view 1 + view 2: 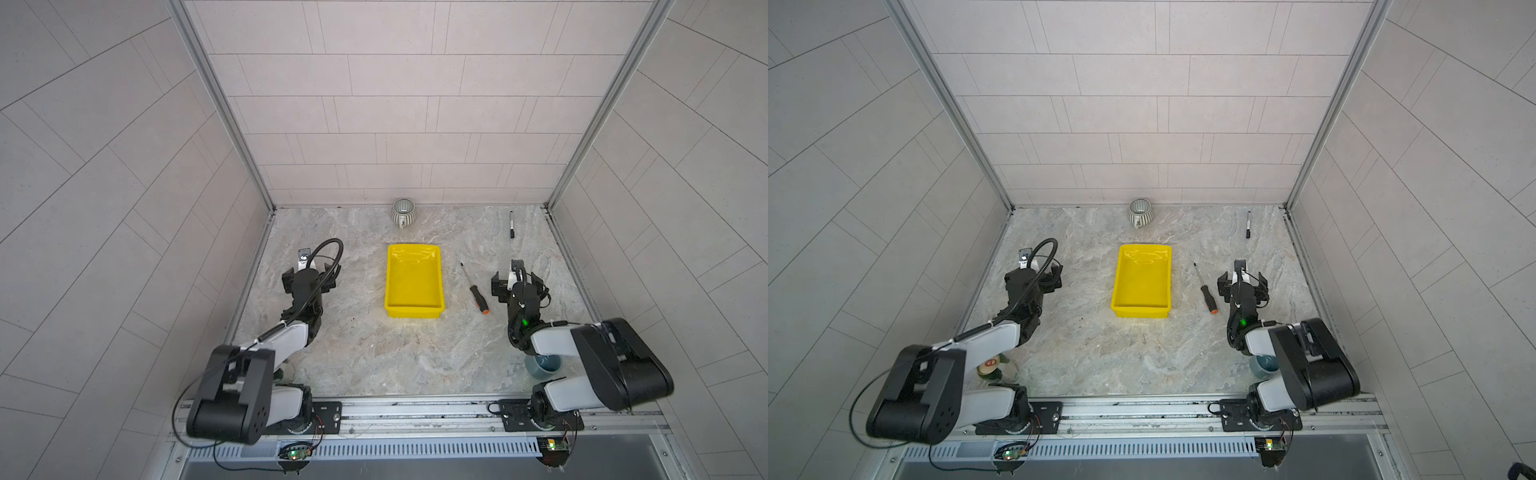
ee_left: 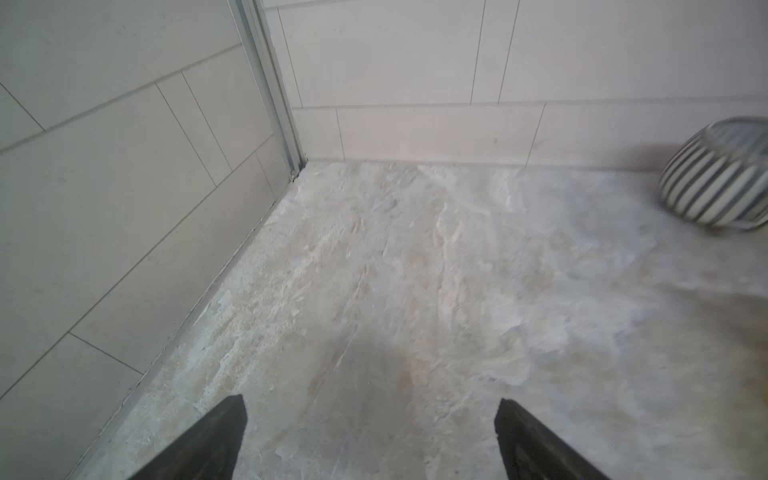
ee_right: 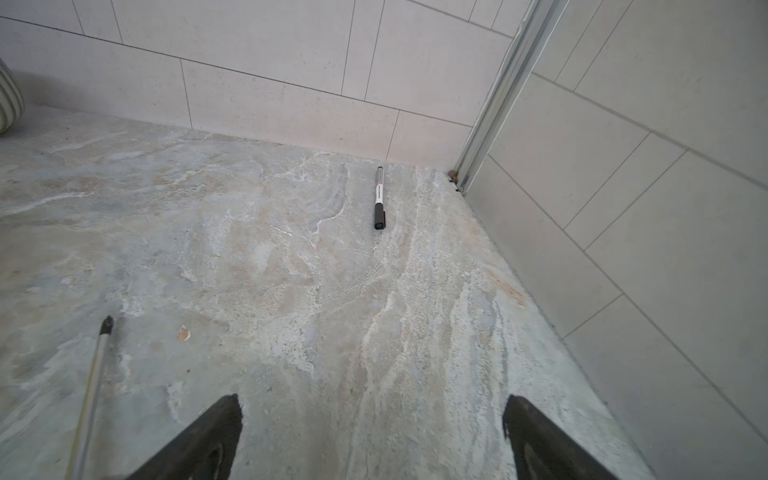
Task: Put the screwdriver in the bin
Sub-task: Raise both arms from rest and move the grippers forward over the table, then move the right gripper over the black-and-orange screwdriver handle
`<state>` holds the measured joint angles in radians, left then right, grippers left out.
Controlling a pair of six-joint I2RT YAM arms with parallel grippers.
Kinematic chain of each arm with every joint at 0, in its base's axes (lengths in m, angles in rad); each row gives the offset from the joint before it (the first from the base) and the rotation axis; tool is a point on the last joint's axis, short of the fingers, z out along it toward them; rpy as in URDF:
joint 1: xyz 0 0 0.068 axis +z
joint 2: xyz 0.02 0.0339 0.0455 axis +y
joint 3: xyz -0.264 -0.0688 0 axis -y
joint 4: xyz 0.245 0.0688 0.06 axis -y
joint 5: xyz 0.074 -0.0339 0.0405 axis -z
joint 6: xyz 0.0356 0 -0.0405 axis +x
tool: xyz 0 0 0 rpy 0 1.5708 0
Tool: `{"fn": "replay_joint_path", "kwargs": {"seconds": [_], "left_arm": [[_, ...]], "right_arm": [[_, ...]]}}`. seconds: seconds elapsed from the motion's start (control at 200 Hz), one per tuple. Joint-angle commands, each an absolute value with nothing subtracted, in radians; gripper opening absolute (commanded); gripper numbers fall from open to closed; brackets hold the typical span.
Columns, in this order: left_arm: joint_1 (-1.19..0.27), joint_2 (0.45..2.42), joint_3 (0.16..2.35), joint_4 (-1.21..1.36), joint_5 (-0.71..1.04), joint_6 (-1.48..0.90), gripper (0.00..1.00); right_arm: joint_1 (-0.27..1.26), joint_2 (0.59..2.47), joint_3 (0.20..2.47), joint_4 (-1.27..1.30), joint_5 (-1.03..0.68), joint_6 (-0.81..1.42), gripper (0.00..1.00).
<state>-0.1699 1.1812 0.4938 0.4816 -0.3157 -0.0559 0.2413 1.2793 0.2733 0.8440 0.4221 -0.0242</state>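
- The screwdriver (image 1: 474, 289), with its thin dark shaft, black handle and orange butt, lies flat mid-surface, just right of the yellow bin (image 1: 413, 309).
- My right gripper (image 3: 371, 413) hangs beside it, jaws wide apart, empty.
- My left gripper (image 2: 370, 415): apart, empty.

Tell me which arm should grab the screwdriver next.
Right. The right end effector, open, sits close beside the screwdriver, which lies right of the bin. The left end effector, also open, is beyond the bin's left side.
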Motion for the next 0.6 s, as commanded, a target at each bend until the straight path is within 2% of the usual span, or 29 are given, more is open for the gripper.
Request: {"fn": "replay_joint_path", "kwargs": {"seconds": [0.0, 0.085, 0.14, 0.18, 0.22, 0.295, 0.435, 0.595], "left_arm": [[-0.31, 1.049, 0.625, 0.083, -0.422, -0.119, 1.0], [-0.398, 0.982, 0.642, -0.054, -0.39, -0.201, 1.0], [-0.399, 0.946, 0.649, -0.188, -0.21, -0.224, 1.0], [-0.4, 0.927, 0.632, -0.23, -0.092, -0.199, 1.0], [-0.399, 0.915, 0.603, -0.224, -0.051, -0.208, 1.0], [-0.397, 0.91, 0.576, -0.221, -0.073, -0.241, 1.0], [-0.395, 0.941, 0.598, -0.283, -0.258, -0.309, 1.0], [-0.393, 0.976, 0.612, -0.286, -0.233, -0.314, 1.0]], "right_arm": [[0.35, 1.069, 0.418, 0.387, 0.584, 0.01, 0.99], [0.37, 0.964, 0.57, -0.121, 0.6, 0.326, 0.99], [0.368, 0.927, 0.59, -0.328, 0.597, 0.528, 1.0], [0.35, 0.908, 0.536, -0.31, 0.555, 0.536, 0.99], [0.328, 0.895, 0.484, -0.277, 0.49, 0.535, 0.99], [0.322, 0.862, 0.42, -0.234, 0.47, 0.536, 0.99], [0.324, 0.773, 0.365, -0.158, 0.424, 0.486, 0.99], [0.33, 0.758, 0.357, -0.166, 0.428, 0.49, 0.99]]}}
